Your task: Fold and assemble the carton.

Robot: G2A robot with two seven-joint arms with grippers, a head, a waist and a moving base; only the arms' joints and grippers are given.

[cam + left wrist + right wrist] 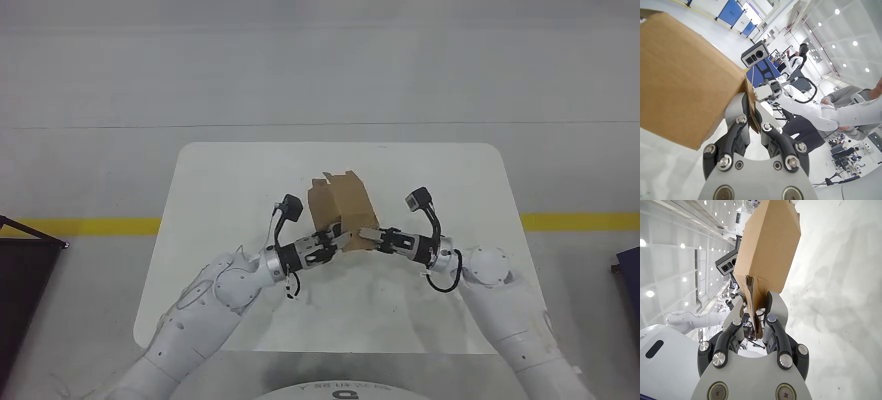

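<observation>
With the left jaws pinching only a thin flap edge of the brown corrugated cardboard carton point(340, 205) and the right jaws partly open around a flap, any uneven pull is risking a torn flap or a slip. The half-opened boxy sleeve, its flaps frayed and creased, is hanging tilted over the middle of the smooth white table point(230, 200).

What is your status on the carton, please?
Left gripper shut on carton flap; right gripper partly open around another flap. Carton partly formed, at table centre. No obstruction seen.
</observation>
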